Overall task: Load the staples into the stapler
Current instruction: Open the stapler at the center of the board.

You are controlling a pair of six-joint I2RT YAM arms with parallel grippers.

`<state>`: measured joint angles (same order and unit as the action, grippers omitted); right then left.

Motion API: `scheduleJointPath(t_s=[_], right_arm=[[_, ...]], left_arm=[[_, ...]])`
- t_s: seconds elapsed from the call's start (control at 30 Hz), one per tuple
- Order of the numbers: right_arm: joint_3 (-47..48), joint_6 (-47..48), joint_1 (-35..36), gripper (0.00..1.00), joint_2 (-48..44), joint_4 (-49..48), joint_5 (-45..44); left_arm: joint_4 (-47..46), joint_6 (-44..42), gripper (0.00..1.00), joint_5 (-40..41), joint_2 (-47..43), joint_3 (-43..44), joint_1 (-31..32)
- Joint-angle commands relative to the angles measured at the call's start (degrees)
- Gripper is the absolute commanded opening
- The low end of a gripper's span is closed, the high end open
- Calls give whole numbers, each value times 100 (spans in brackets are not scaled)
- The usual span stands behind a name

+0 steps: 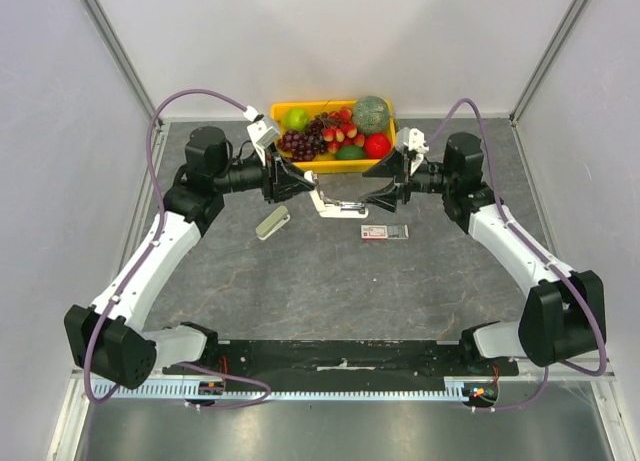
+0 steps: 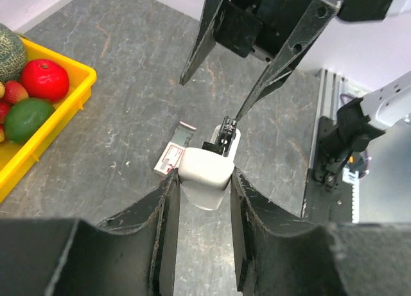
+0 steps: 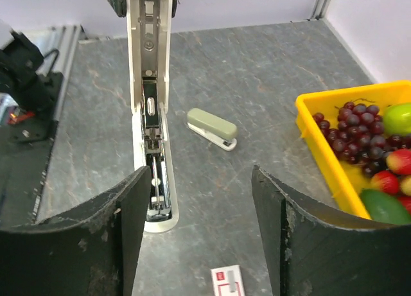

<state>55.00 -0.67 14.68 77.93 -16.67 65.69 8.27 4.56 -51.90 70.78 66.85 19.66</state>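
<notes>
My left gripper (image 2: 204,175) is shut on the front end of a white stapler's raised lid. The stapler is swung open, with its metal staple channel (image 3: 153,174) exposed. In the top view the stapler (image 1: 330,203) lies between the two grippers, left (image 1: 303,188) and right (image 1: 378,196). My right gripper (image 3: 200,174) is open and empty, just past the stapler's front end. Its left finger (image 3: 128,206) is beside the channel. The staples box (image 1: 385,231), small with red and white markings, lies flat on the table. It shows in both the right wrist view (image 3: 228,282) and the left wrist view (image 2: 172,158).
A second, olive-green stapler (image 1: 272,222) lies closed on the table to the left, also seen in the right wrist view (image 3: 212,128). A yellow tray (image 1: 275,112) of toy fruit stands at the back behind the grippers. White walls enclose the table on three sides.
</notes>
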Motion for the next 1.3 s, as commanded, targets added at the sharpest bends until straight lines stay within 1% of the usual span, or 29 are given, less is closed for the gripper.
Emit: scheduleJointPath(t_s=[0.0, 0.07, 0.17, 0.2, 0.27, 0.3, 0.33, 0.4, 0.43, 0.53, 0.57, 0.6, 0.77, 0.8, 0.83, 0.9, 0.97, 1.07, 1.27], right_arm=[[581, 2683, 211, 73, -112, 2940, -407], [687, 2940, 368, 73, -50, 3309, -793], [652, 3072, 413, 73, 38, 3389, -1189], [626, 3073, 422, 73, 55, 3389, -1286], [512, 3186, 422, 73, 64, 3380, -1566], [459, 3222, 422, 73, 47, 3398, -1646], [372, 3248, 413, 73, 21, 3381, -1682], [257, 3354, 404, 73, 12, 3372, -1612], [152, 3354, 404, 73, 55, 3337, -1560], [99, 3354, 404, 73, 222, 3337, -1533], [98, 3371, 413, 73, 249, 3328, -1550], [90, 3424, 413, 73, 266, 3336, -1559], [28, 3450, 413, 73, 267, 3328, -1551], [19, 3459, 404, 73, 266, 3328, -1551], [19, 3451, 413, 73, 266, 3328, -1551], [-7, 3459, 413, 73, 249, 3328, -1551], [-33, 3468, 404, 73, 231, 3328, -1577], [-86, 3503, 343, 73, 152, 3319, -1542], [-121, 3477, 237, 73, 91, 3301, -1428]], left_arm=[[359, -1035, 2, 223, -232, -40, 125], [351, -1211, 2, 259, -293, -163, 161], [35, -1370, 2, 426, -346, -663, 178], [-253, -1396, 2, 478, -363, -1039, 178], [-676, -1388, 2, 514, -442, -1471, 170], [-800, -1335, 2, 549, -460, -1891, 178], [-1419, -1213, 2, 584, -469, -2086, 178], [-1836, -1115, 2, 646, -452, -2551, 178], [-2299, -1054, 2, 637, -451, -2711, 178], [-3232, -870, 2, 602, -452, -3396, 187], [-3853, -817, 2, 550, -443, -3554, 187], [-4025, -781, 2, 523, -425, -3774, 187], [-5052, -508, 2, 514, -171, -4232, 187], [-5707, -517, 2, 505, -101, -4485, 196], [-6001, -256, 2, 479, -22, -4601, 187], [-6529, -35, 2, 462, 295, -4734, 196], [-6505, 36, 2, 374, 592, -4638, 196], [-6759, 80, 2, 356, 813, -4698, 196], [-6830, 72, 2, 312, 893, -4769, 196]])
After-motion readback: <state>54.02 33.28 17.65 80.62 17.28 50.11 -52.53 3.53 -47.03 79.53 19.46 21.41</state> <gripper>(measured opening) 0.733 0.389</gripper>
